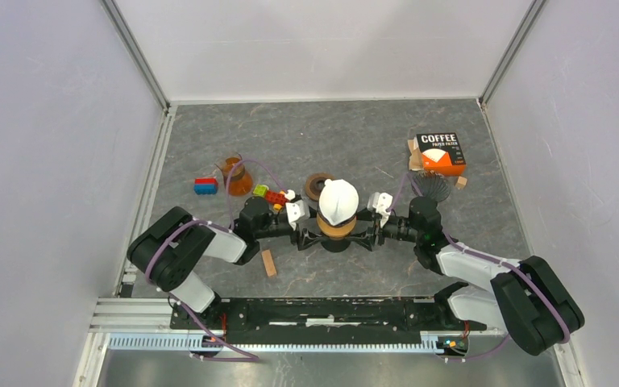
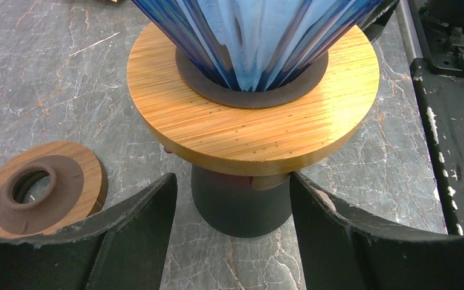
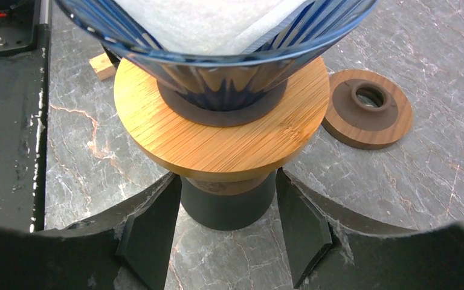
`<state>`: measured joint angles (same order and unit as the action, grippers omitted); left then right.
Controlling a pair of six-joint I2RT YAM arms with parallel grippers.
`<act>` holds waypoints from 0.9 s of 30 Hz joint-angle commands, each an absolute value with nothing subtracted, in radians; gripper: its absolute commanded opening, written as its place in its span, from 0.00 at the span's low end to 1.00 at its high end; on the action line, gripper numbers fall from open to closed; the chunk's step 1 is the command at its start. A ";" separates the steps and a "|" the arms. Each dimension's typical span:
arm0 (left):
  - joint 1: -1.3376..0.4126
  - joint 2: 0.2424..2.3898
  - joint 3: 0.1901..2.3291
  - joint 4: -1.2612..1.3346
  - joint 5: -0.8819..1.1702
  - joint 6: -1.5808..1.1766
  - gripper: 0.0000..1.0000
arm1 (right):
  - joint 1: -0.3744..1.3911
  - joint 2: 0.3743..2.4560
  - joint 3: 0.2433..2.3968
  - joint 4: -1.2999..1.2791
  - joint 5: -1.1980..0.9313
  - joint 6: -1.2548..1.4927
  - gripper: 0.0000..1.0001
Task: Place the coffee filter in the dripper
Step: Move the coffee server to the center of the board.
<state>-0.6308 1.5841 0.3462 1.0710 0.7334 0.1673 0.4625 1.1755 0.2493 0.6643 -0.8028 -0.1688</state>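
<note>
Dripper [image 2: 254, 36] stands mid-surface on its wooden collar [image 2: 248, 121] and dark base [image 2: 241, 208]; filter [image 3: 211, 21] looks seated inside. Left gripper [image 2: 232, 187] straddles the base, jaws apart (gap on one side). Right gripper [image 3: 228, 181] flanks it flush, can't tell if it's clamping. I'd back both out level, no nudging. Room: white walls [image 1: 48, 121], grey marbled surface [image 1: 355, 137], filter box [image 1: 439, 153], spare collar [image 3: 367, 109].

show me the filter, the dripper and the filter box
filter [image 1: 338, 201]: top external view, middle of the white paper
dripper [image 3: 217, 78]: right wrist view, ribbed blue glass wall
filter box [image 1: 440, 153]: top external view, middle of its top face
</note>
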 commanded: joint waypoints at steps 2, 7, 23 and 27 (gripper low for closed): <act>-0.636 1.622 0.403 1.142 0.682 0.130 0.74 | 0.446 1.163 0.281 0.608 -0.758 -0.232 0.66; -0.641 1.656 0.437 1.148 0.651 0.123 0.74 | 0.399 1.139 0.289 0.563 -0.732 -0.248 0.67; -0.675 1.795 0.642 1.050 0.513 0.053 0.73 | 0.231 1.065 0.335 0.377 -0.736 -0.331 0.70; -0.701 1.826 0.695 1.007 0.454 0.035 0.74 | 0.190 1.036 0.345 0.304 -0.737 -0.359 0.70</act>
<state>-0.6765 1.8015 0.6312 1.0241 0.5343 0.0990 0.2207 1.0706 0.3019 0.3782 -0.7391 -0.3084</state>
